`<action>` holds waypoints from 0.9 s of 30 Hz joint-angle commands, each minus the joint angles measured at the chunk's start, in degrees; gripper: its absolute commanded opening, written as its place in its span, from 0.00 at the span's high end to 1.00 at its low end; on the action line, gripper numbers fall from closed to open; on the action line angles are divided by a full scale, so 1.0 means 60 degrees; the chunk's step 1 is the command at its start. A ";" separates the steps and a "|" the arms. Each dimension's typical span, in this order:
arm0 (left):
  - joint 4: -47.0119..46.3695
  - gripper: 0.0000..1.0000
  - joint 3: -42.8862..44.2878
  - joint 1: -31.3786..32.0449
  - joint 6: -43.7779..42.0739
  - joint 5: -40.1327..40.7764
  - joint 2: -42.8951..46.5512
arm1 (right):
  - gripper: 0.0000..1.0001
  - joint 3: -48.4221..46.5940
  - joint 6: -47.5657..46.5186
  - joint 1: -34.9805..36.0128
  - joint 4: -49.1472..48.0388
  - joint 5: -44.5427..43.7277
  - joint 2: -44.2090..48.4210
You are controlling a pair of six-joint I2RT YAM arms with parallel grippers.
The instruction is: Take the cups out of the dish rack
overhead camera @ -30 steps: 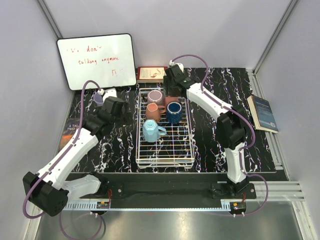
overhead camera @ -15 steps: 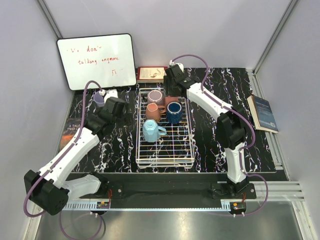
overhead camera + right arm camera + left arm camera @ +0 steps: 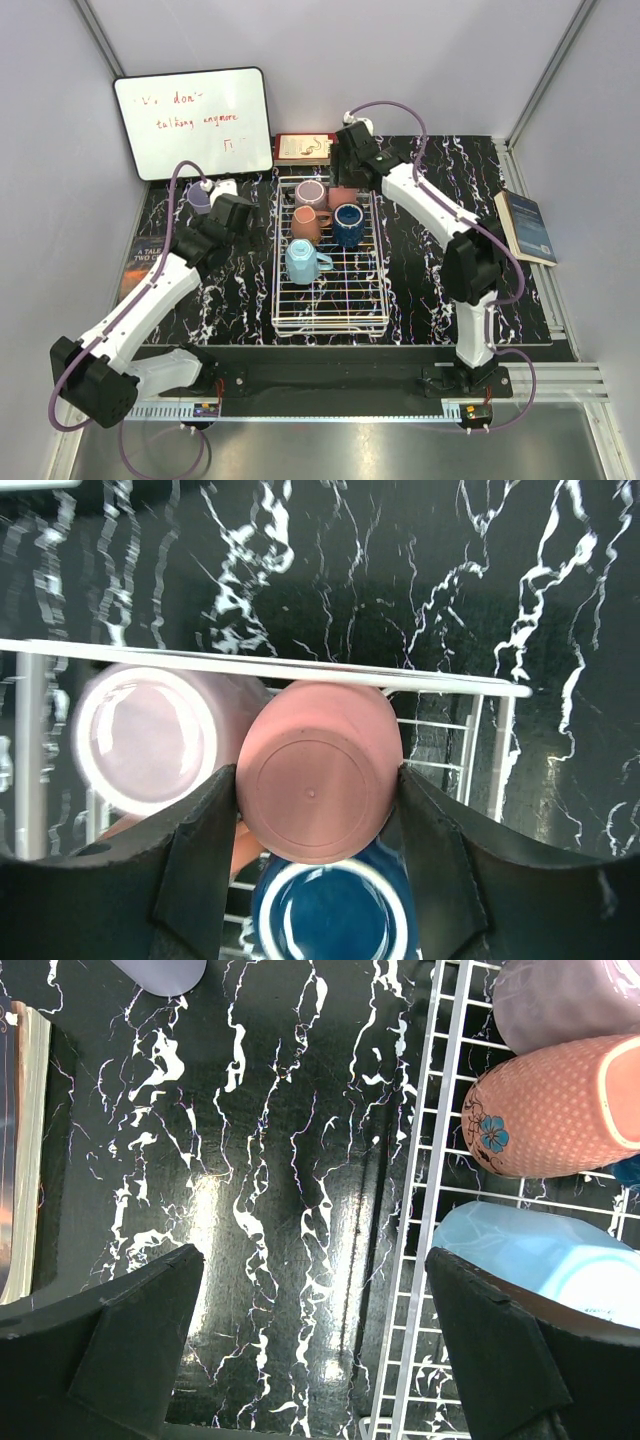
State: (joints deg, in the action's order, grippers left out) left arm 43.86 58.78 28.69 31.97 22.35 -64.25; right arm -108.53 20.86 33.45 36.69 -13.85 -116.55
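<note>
The white wire dish rack (image 3: 330, 290) holds a mauve cup (image 3: 310, 192), a terracotta cup (image 3: 305, 222), a dark blue cup (image 3: 348, 224) and a light blue cup (image 3: 300, 260). My right gripper (image 3: 318, 790) is shut on an upside-down salmon pink cup (image 3: 315, 775) at the rack's far right corner, with a finger pressed on each side. The mauve cup (image 3: 150, 738) is to its left and the dark blue cup (image 3: 330, 915) is below it. My left gripper (image 3: 315, 1340) hangs open over the table beside the rack's left rim (image 3: 428, 1210). A lavender cup (image 3: 199, 197) stands on the table behind it.
A whiteboard (image 3: 193, 120) leans at the back left. One book (image 3: 303, 148) lies behind the rack, another book (image 3: 527, 226) at the right edge, and a third book (image 3: 140, 262) at the left under my left arm.
My right arm has swung its elbow to the right and drawn the wrist slightly back, with the salmon pink cup between its fingers. The left arm has barely moved.
</note>
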 commanded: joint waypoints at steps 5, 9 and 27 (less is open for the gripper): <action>-0.0249 0.01 0.0500 0.0038 -0.0010 0.0113 -0.0146 | 1.00 0.0040 0.0141 -0.0082 0.0023 0.0388 0.1817; -0.0278 0.01 0.0719 0.0038 0.0019 0.0172 -0.0161 | 1.00 0.1166 0.0404 -0.0068 -0.1244 0.1234 0.3016; -0.4536 0.01 -0.1064 0.0024 0.1234 -0.2961 0.2148 | 1.00 0.8502 0.3567 -0.0082 -0.7927 0.4475 0.8597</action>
State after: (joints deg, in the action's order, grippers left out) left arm 32.53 58.22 28.75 36.32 13.19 -59.64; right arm -65.43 35.55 33.21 4.40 6.76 -69.38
